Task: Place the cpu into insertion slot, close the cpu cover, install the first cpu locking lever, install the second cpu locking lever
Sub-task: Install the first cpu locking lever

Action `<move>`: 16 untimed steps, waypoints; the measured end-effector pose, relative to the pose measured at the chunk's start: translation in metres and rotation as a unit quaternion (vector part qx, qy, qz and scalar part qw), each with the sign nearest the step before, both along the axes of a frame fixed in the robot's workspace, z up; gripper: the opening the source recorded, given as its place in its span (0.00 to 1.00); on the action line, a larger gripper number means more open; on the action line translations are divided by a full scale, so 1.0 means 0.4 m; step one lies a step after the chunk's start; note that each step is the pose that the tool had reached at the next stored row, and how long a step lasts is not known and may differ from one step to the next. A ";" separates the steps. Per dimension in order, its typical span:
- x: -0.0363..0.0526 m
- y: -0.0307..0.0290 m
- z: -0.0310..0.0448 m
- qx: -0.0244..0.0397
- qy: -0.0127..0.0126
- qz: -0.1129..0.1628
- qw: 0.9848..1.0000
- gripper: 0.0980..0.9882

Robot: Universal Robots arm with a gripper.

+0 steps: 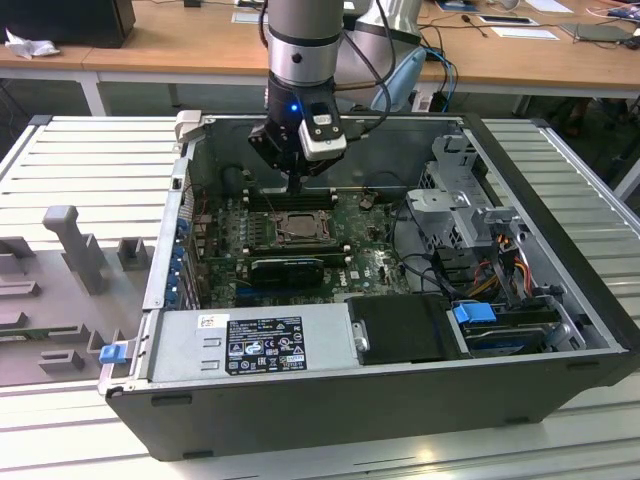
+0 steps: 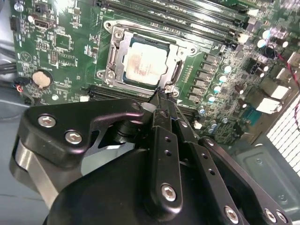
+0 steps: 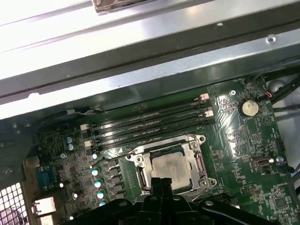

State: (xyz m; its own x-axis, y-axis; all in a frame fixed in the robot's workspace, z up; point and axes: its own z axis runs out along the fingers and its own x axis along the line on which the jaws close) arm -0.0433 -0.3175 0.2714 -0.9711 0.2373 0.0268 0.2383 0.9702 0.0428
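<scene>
The cpu [image 2: 143, 65] lies flat in the insertion slot [image 2: 108, 77] on the green motherboard, its silvery top showing through the cut-out of the cpu cover [image 2: 123, 56], which lies down around it. In the first wrist view the cpu [image 3: 169, 165] sits framed by the cover [image 3: 194, 161]. My gripper [image 2: 161, 96] hangs just above the socket's edge near one corner, its black fingers pressed together with nothing seen between them. In the exterior view the gripper [image 1: 297, 185] stands over the socket [image 1: 298, 225] inside the open computer case.
Long black memory slots [image 2: 187, 18] run beside the socket. A coin battery [image 2: 41, 78] sits on the board. The power supply [image 1: 250, 345], drive cage [image 1: 460, 190] and case walls [image 1: 170, 230] hem in the board. Grey fixtures [image 1: 75, 240] stand outside, at the exterior view's left.
</scene>
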 end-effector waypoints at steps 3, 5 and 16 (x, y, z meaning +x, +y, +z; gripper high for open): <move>0.000 0.000 0.000 0.000 0.000 0.020 1.000 0.01; 0.000 0.000 0.000 0.000 0.000 0.032 0.999 0.01; 0.000 0.000 0.000 0.000 0.000 0.101 0.995 0.01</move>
